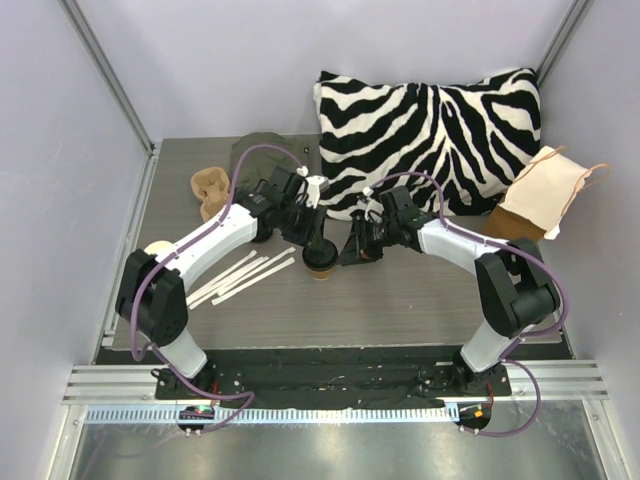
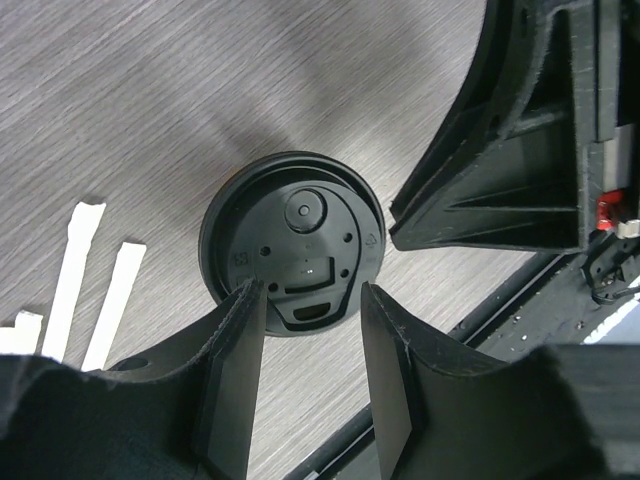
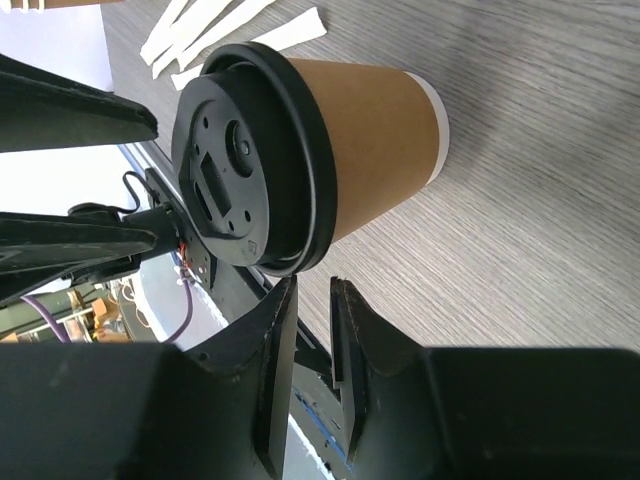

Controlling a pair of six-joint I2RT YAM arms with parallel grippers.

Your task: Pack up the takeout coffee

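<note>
The takeout coffee (image 1: 320,264) is a tan-brown paper cup (image 3: 375,130) standing upright on the table with a black round lid (image 3: 240,165) on it. My left gripper (image 1: 316,243) hovers right above the lid (image 2: 292,240), open and empty, its fingers (image 2: 235,370) either side of the lid's near edge. My right gripper (image 1: 352,250) is just to the cup's right, at lid height. Its jaws (image 3: 314,292) are nearly shut with a narrow gap, hold nothing and do not touch the cup. The tan two-hole carrier (image 1: 210,191) lies at the back left.
Several white paper strips (image 1: 243,274) lie left of the cup. A zebra pillow (image 1: 430,130) fills the back, with a tan paper bag (image 1: 545,195) at the right. A grey-green cloth (image 1: 258,152) lies to the right of the carrier. The right gripper's finger (image 2: 510,140) is close to the left gripper.
</note>
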